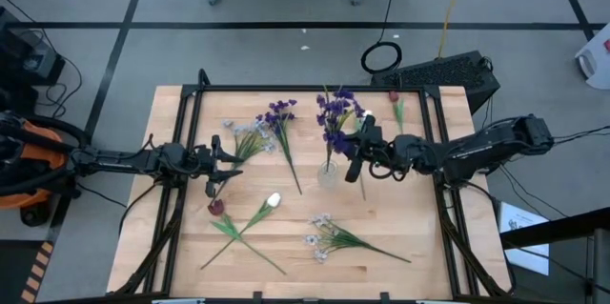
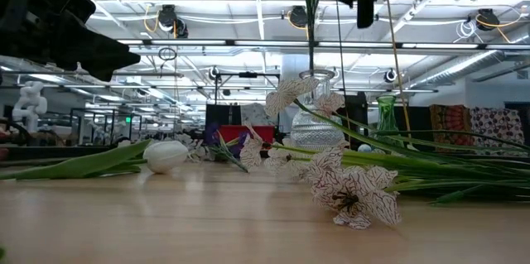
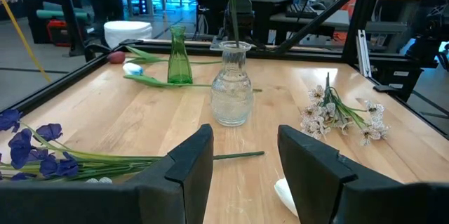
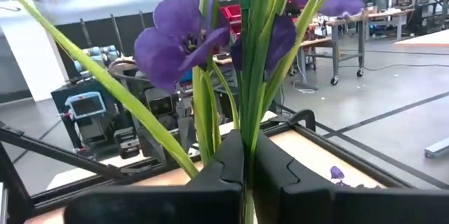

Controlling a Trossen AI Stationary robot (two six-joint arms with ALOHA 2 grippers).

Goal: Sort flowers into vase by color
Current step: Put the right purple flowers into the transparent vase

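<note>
Right wrist view: the right gripper's (image 4: 245, 164) fingers (image 4: 277, 171) pinch green stems of a purple sprig (image 4: 186, 38). High view, centre right: that sprig hangs in the clear vase (image 1: 328, 172). Centre left, the left gripper (image 1: 232, 153) has its fingers spread, beside another purple sprig (image 1: 280, 113); white and red tulips (image 1: 273, 200) lie on the surface (image 1: 400, 218).

Purple flowers (image 4: 184, 38) run off the right wrist view's top edge; the stems' lower ends hide behind the right gripper (image 4: 247, 175).
</note>
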